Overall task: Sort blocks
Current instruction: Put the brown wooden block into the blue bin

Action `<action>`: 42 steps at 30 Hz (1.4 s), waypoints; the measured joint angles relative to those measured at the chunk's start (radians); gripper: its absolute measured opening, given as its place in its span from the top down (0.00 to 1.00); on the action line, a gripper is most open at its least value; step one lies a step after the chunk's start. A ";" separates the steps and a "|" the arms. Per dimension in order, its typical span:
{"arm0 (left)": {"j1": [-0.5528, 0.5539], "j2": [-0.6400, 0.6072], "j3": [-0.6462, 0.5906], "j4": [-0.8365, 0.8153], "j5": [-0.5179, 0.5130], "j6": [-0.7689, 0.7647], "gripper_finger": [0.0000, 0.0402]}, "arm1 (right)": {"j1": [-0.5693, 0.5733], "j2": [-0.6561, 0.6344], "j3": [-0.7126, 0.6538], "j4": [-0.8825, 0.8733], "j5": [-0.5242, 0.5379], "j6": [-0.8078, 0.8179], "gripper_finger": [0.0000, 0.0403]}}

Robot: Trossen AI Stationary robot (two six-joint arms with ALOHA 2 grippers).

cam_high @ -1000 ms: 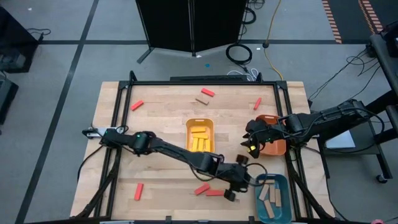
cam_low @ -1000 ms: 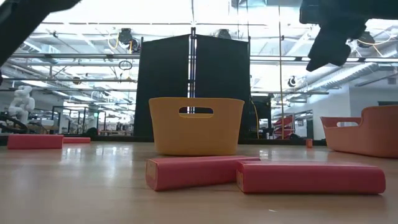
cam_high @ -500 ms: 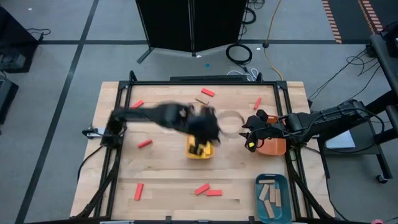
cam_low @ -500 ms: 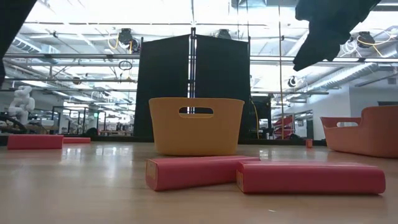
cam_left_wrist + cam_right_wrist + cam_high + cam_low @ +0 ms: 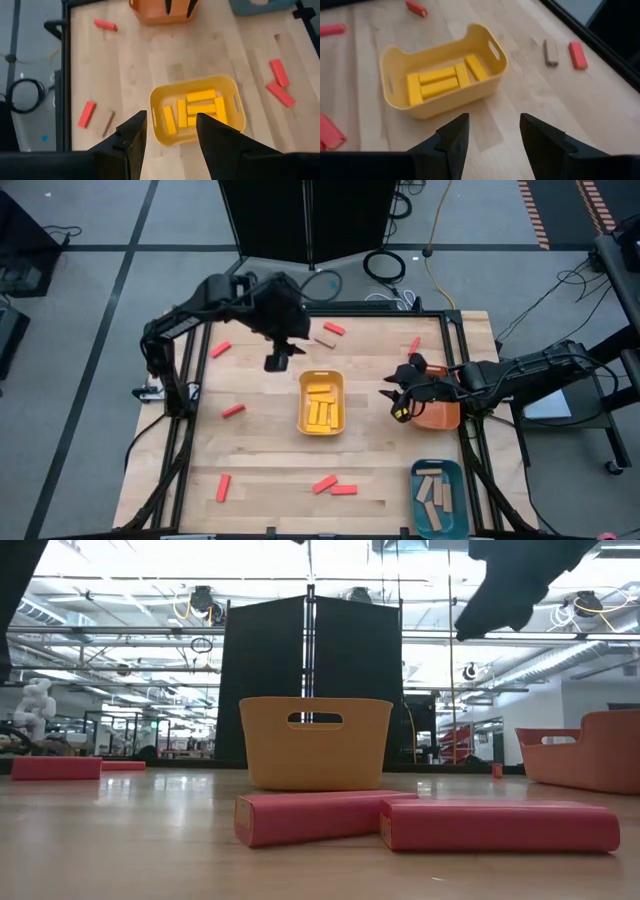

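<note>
High view: left gripper (image 5: 279, 361) spread, empty, above table; right gripper (image 5: 398, 402) spread beside orange tray (image 5: 443, 416).

Bright, even overhead light; soft shadows

In the low view ceiling lights blow out to white glare and sheen the bench (image 5: 130, 840); the near red blocks (image 5: 320, 817) look soft-edged, and the dark arm overhead is a blurred silhouette.

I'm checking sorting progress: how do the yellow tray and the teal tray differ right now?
The yellow tray sits mid-table and holds yellow blocks; the teal tray sits at the table's near right corner and holds tan blocks. Both are rounded rectangular trays, each holding a single colour.
</note>
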 joint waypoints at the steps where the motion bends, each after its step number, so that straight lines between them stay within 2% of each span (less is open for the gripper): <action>1: 0.012 -0.003 0.000 -0.013 0.004 0.002 0.58 | 0.000 0.000 0.000 0.016 -0.001 -0.013 0.58; 5: 0.048 -0.033 -0.078 -0.011 0.012 0.020 0.58 | 0.000 0.000 0.000 0.059 0.003 -0.057 0.58; 9: 0.119 -0.113 -0.293 0.069 0.108 0.036 0.58 | 0.000 0.000 0.000 0.094 0.004 -0.082 0.58; 12: 0.179 -0.211 -0.535 0.266 0.239 0.030 0.58 | 0.000 0.000 0.000 0.105 0.004 -0.088 0.58; 14: 0.207 -0.274 -0.697 0.418 0.280 -0.006 0.58 | 0.000 0.001 0.000 0.104 0.003 -0.088 0.58; 17: 0.232 -0.344 -0.906 0.590 0.280 -0.039 0.58 | 0.000 0.013 0.000 0.113 0.017 -0.089 0.58; 19: 0.241 -0.367 -1.014 0.693 0.279 -0.044 0.58 | 0.000 0.033 0.000 0.118 0.067 -0.105 0.58; 22: 0.248 -0.380 -1.142 0.806 0.280 -0.044 0.58 | -0.008 0.078 0.000 0.140 0.159 -0.152 0.58; 24: 0.259 -0.380 -1.204 0.870 0.279 -0.040 0.58 | -0.027 0.111 0.000 0.177 0.157 -0.195 0.58; 28: 0.292 -0.373 -1.278 0.987 0.277 -0.010 0.58 | -0.087 0.183 0.000 0.274 0.137 -0.288 0.58; 30: 0.317 -0.372 -1.292 1.004 0.278 0.022 0.58 | -0.127 0.208 0.000 0.310 0.053 -0.327 0.58; 34: 0.388 -0.361 -1.317 1.159 0.278 0.117 0.58 | -0.215 0.225 0.000 0.354 -0.138 -0.367 0.58; 37: 0.448 -0.281 -1.311 1.282 0.314 0.117 0.58 | -0.267 0.217 0.000 0.350 -0.183 -0.379 0.58; 42: 0.523 -0.065 -1.192 1.232 0.336 0.122 0.58 | -0.319 0.216 0.000 0.347 -0.185 -0.368 0.58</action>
